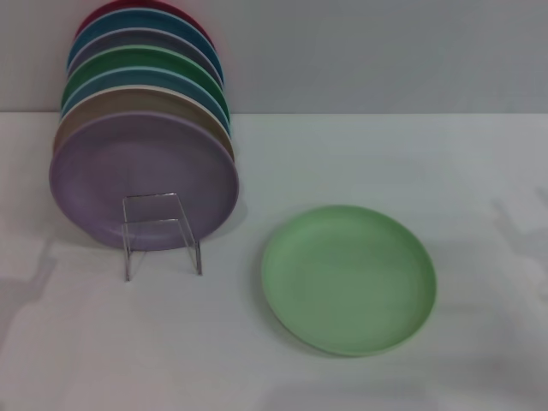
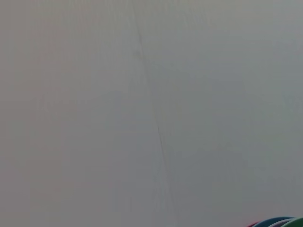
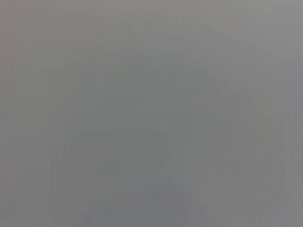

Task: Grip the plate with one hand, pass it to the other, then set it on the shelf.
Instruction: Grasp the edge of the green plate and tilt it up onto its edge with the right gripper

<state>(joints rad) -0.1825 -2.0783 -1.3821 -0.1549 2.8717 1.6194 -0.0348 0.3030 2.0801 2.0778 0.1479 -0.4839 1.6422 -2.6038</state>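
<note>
Seven plates [image 1: 141, 180] racked — shelf [image 1: 161, 233]

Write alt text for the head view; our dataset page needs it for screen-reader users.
A pale mint-green plate lies flat on a white table, apart from a wire stand at its left holding a row of upright coloured plates, lavender plate frontmost. No arm is visible.
</note>
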